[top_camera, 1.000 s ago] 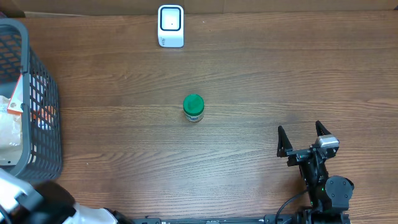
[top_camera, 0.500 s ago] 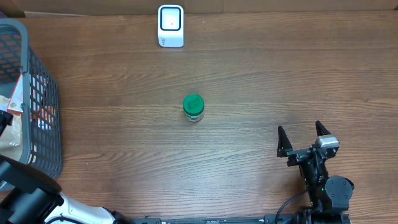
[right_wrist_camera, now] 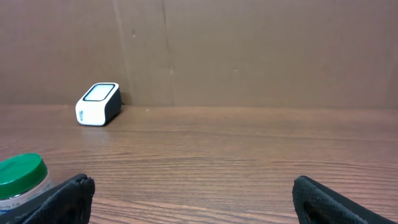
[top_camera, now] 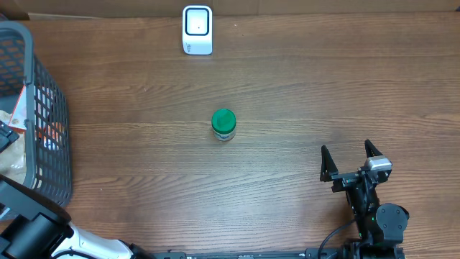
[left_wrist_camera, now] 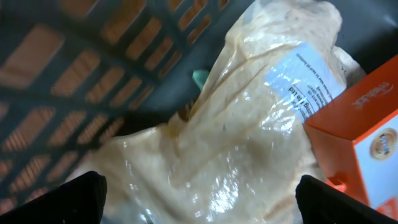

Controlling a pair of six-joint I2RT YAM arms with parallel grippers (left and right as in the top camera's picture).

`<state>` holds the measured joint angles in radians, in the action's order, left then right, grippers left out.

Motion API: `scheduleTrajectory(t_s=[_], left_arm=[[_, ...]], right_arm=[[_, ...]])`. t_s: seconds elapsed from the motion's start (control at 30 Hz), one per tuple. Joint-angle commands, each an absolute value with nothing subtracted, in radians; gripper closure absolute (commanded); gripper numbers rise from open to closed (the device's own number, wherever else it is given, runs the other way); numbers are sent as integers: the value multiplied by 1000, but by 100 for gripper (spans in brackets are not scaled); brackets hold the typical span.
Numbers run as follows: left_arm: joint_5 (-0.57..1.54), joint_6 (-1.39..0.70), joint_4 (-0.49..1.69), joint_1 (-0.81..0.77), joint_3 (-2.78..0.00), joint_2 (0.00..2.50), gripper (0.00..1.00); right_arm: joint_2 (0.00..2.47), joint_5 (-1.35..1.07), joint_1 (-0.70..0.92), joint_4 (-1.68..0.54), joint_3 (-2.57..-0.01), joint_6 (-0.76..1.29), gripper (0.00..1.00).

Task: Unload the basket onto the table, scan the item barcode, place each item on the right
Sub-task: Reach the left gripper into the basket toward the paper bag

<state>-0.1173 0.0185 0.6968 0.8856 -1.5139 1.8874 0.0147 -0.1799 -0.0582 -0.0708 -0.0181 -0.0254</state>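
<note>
The left hand (left_wrist_camera: 200, 198) has just dropped into the basket (top_camera: 54, 122) and spread wide over the clear bag (left_wrist_camera: 236, 124) lying inside it (nothing gripped yet), so a pick for the scanner (top_camera: 197, 30), well right of the basket, looks next; the right hand (top_camera: 346, 152) idles wide.

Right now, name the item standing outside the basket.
The green-lidded jar, alone mid-table; the clear bag and orange box lie inside the basket.

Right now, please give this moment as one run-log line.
left hand: open, over plastic bag in basket | right hand: open, empty | green-lidded jar: upright, untouched | scanner: far edge
</note>
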Motion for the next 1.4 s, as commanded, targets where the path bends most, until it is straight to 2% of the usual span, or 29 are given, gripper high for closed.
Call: scheduleTrajectory(t_s=[0.0,0.4,0.6,0.67,0.83,0.9,0.97,1.3,1.37], left_arm=[[-130,200,666,890,-1485,1893,0],[-77,248,650,886,-1472,1975,0],[-41,247,654,880,-1472,2008,4],[-31,247,654,880,-1472,2009,9],[-31,246,658,880,-1472,2009,32],[-32,239,661,880,-1472,2009,36],[-33,239,661,880,-1473,2008,45],[-35,239,685,880,-1483,1943,63],[-35,239,688,880,-1484,1911,64]], right_arm=[[4,-184,-62,-65,-8,-23,0],[4,-184,-62,-65,-8,-23,0],[4,-184,-62,-65,-8,-23,0],[4,-184,-62,-65,-8,-23,0],[4,-184,-62,-65,-8,-23,0],[4,-184,-62,-65,-8,-23,0],[4,-184,-62,-65,-8,-23,0],[4,-184,-62,-65,-8,-23,0],[4,-184,-62,-65,-8,-23,0]])
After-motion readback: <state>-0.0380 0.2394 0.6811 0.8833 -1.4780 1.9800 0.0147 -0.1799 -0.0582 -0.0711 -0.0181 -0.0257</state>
